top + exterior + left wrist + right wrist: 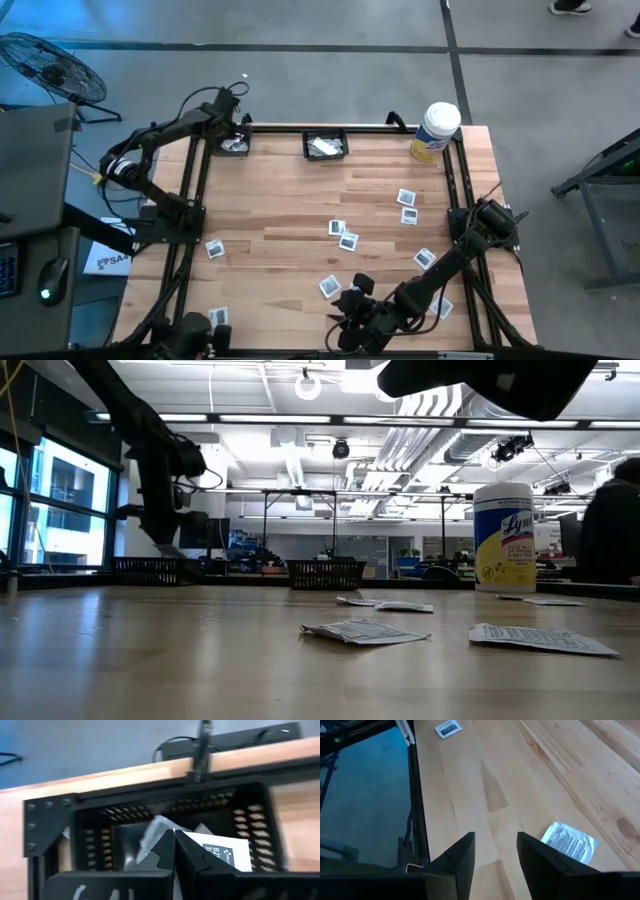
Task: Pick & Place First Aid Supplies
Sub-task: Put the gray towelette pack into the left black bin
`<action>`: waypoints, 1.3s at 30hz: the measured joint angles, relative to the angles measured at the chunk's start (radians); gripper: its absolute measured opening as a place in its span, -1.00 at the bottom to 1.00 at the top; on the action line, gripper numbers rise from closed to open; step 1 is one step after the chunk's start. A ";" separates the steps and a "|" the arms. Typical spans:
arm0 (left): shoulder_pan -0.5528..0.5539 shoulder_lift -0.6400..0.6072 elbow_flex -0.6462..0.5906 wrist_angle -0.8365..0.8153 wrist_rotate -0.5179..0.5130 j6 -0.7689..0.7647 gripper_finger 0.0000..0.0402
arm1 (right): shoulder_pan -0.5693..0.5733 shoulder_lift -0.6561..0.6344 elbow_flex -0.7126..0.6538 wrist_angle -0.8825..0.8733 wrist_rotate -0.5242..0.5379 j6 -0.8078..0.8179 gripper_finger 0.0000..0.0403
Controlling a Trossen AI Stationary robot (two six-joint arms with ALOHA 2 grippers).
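Note:
Small white square packets with dark printed centres lie flat and scattered on the wooden table, among them a pair at its middle (343, 235) and one near the near edge (329, 286). My left gripper (174, 851) is shut and hovers over the black basket (233, 144) at the far left corner, where several packets (216, 853) lie. My right gripper (496, 851) is open, low over bare wood by the near edge. One packet (568, 842) lies just beside its fingers, untouched. My left gripper points down into the far left basket with its fingers together. Its tips hold a pale packet (153, 834).
A second black basket (326, 146) holding packets stands at the middle of the far edge. A white tub with a yellow label (435, 131) stands at the far right corner. Black frame rails (196, 190) run along the table's sides. More packets lie left (214, 248) and right (407, 198).

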 joint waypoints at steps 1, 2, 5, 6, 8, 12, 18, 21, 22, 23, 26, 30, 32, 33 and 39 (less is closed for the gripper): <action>-0.001 0.010 0.000 0.006 -0.022 -0.005 -1.00 | 0.000 0.000 0.000 0.000 -0.001 0.000 -0.31; -0.005 0.019 0.000 0.011 -0.042 -0.008 -1.00 | 0.000 0.000 0.000 0.000 -0.003 0.000 -0.31; -0.025 0.054 0.001 0.024 -0.098 -0.031 -1.00 | 0.000 0.000 0.000 0.000 -0.017 0.002 -0.31; -0.028 0.065 0.001 0.022 -0.097 -0.036 -1.00 | 0.000 0.000 0.000 0.000 -0.024 0.007 -0.31; -0.028 0.090 0.001 0.024 -0.092 -0.041 -1.00 | 0.000 0.000 0.000 0.000 -0.038 0.020 -0.31; -0.025 0.144 0.002 0.031 -0.065 -0.045 -1.00 | 0.000 0.000 0.000 0.000 -0.044 0.023 -0.31; -0.027 0.168 0.002 0.059 -0.012 -0.049 -1.00 | 0.000 0.000 0.000 0.000 -0.044 0.021 -0.31; -0.027 0.167 0.002 0.060 -0.009 -0.048 -1.00 | 0.000 0.000 0.000 0.000 -0.043 0.020 -0.31; -0.027 0.167 0.002 0.060 -0.005 -0.048 -1.00 | 0.000 0.000 0.000 0.000 -0.043 0.019 -0.31; -0.027 0.167 0.002 0.061 -0.001 -0.048 -0.99 | 0.000 0.000 0.000 0.000 -0.043 0.019 -0.31; -0.027 0.167 0.002 0.062 0.009 -0.037 -0.93 | 0.000 0.000 0.000 0.000 -0.043 0.023 -0.31; -0.027 0.167 0.003 0.061 0.034 -0.014 -0.76 | 0.000 0.000 0.000 0.000 -0.042 0.024 -0.31; -0.026 0.167 0.017 0.035 0.036 -0.013 -0.65 | 0.000 0.000 0.000 0.000 -0.042 0.025 -0.31; -0.026 0.167 0.029 0.014 0.031 -0.008 -0.60 | 0.000 0.000 0.000 0.000 -0.042 0.025 -0.31; -0.027 0.167 0.154 -0.194 -0.027 0.046 -0.34 | 0.000 0.000 0.000 0.000 -0.023 0.020 -0.31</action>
